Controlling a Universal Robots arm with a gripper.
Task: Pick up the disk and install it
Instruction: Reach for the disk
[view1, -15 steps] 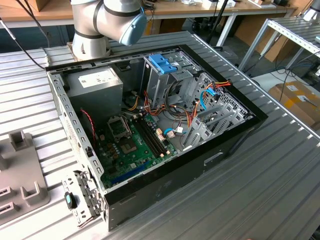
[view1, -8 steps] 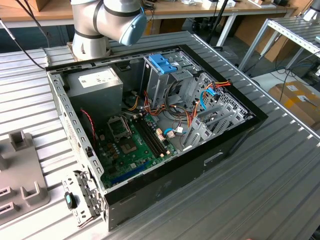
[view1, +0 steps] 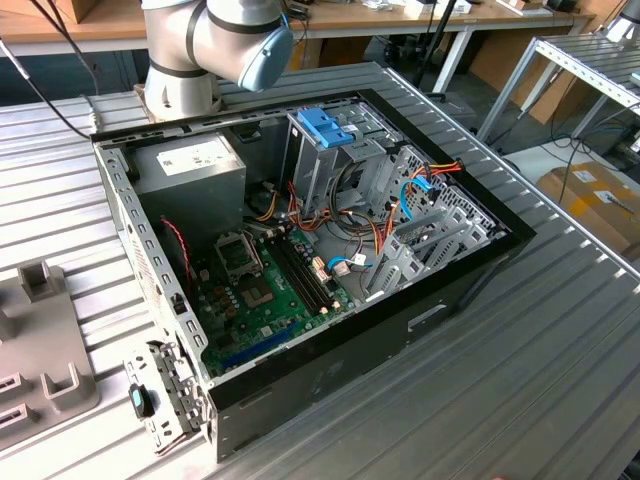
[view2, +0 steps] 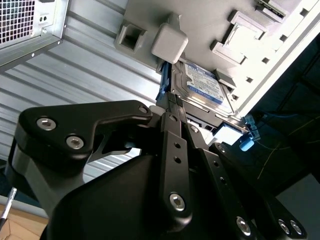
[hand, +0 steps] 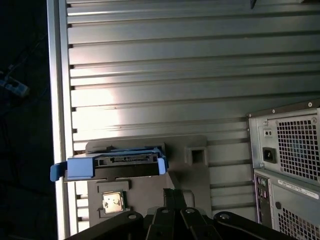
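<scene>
I saw the big ribbed metal table (view1: 560, 330) with the open computer case (view1: 330, 385) lying on it, its insides showing. In the exterior view, the robot arm (view1: 215, 40) stood at the far end of the case. A grey holder (hand: 200, 175) sat on the table near the case. The black gripper (view2: 170, 100) hung close by it, and I could not tell how its jaws stood. The disk (view2: 205, 82) stood on its edge in the holder, with its blue rail around it, just beside the gripper.
</scene>
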